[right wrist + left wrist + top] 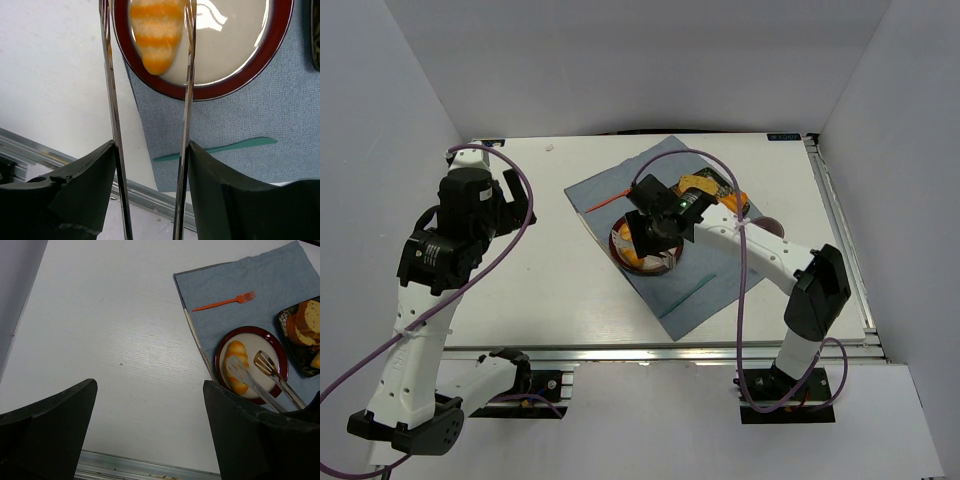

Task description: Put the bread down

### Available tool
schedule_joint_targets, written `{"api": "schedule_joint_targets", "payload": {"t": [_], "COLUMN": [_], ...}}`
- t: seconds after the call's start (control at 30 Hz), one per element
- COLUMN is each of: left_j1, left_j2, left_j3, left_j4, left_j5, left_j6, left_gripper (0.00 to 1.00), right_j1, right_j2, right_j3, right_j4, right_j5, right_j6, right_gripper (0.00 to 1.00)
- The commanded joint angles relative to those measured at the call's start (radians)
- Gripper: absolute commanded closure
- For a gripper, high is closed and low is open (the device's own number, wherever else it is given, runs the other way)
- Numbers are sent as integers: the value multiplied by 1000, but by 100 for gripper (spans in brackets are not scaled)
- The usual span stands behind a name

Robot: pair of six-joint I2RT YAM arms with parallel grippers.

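Presently, tongs are gripped in the right claw; ahead of it, a roll is seen on the plate beneath their tips. The left claw is held open.

A blue-grey cloth (set askew) lies flat on the white table, right of centre.

the left arm and right arm are built of white links joined by black housings. a purple cable is looped along each. the jaws are moulded as matte black wedges.
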Motion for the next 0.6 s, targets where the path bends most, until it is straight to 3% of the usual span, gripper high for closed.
{"api": "schedule_joint_targets", "payload": {"t": [0.0, 0.1, 0.27, 0.57], "left_j1": [-4, -4, -4, -23], "left_j2": [-16, -16, -17, -13], "left_j3": [-5, -5, 2, 37], "left_j4": [8, 5, 5, 14], "left_j5": [-2, -5, 6, 79], "left_j6": [2, 2, -1, -12], "left_gripper": [2, 2, 2, 2], "right_j1": [2, 0, -64, -319], "right_j2": [-47, -40, -16, -203], "right_j3": [90, 175, 304, 53], "right_j4": [-24, -84, -338, -279], "right_j5": [23, 86, 316, 368], "right_j6": [-3, 28, 265, 498], "right_gripper": [37, 37, 38, 38]}}
